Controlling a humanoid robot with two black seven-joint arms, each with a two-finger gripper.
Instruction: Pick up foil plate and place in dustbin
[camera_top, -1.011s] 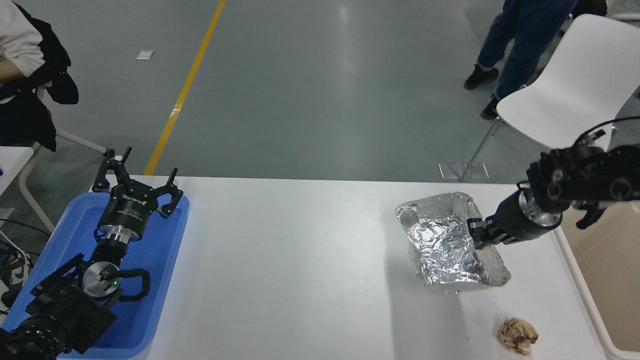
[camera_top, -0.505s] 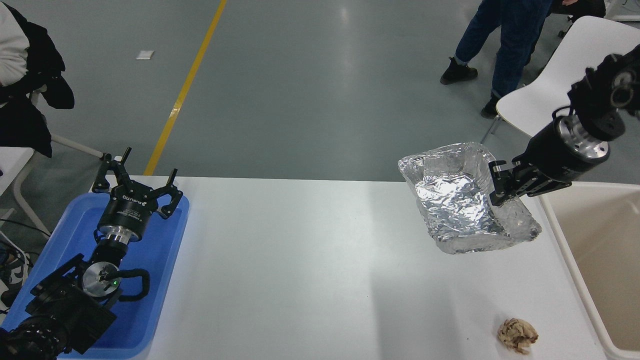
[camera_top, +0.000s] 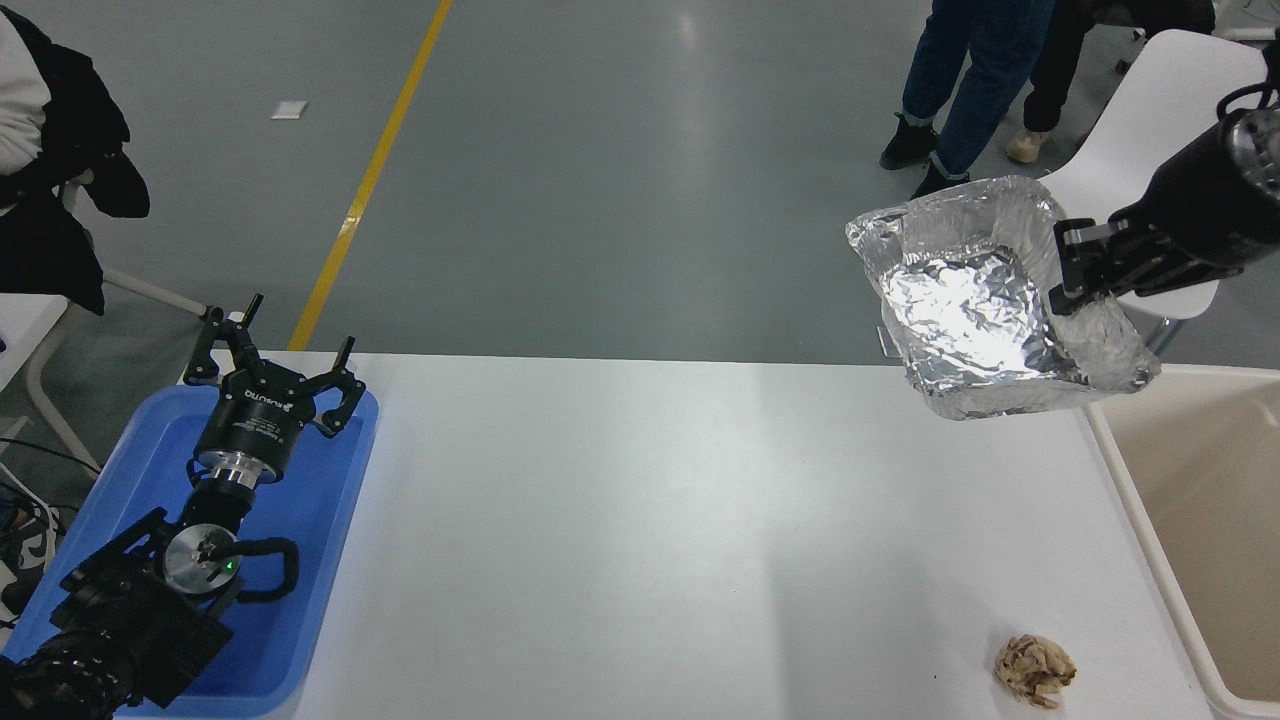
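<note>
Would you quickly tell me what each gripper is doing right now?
Left gripper: open, parked over the blue tray.
Right gripper: shut on the foil plate, held in the air.

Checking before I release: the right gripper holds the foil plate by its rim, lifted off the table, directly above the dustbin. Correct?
Not quite. In the head view the right gripper does hold the foil plate by its rim, lifted off the table, but the plate hangs left of the dustbin, barely overlapping its far left corner.

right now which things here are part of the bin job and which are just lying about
Part of the job:
- foil plate, lifted off the table
- right tool, shut on the plate's rim
- dustbin, at the table's right edge

Just lying about:
- crumpled brown paper ball
- blue tray, under the parked left tool
- white chair
</note>
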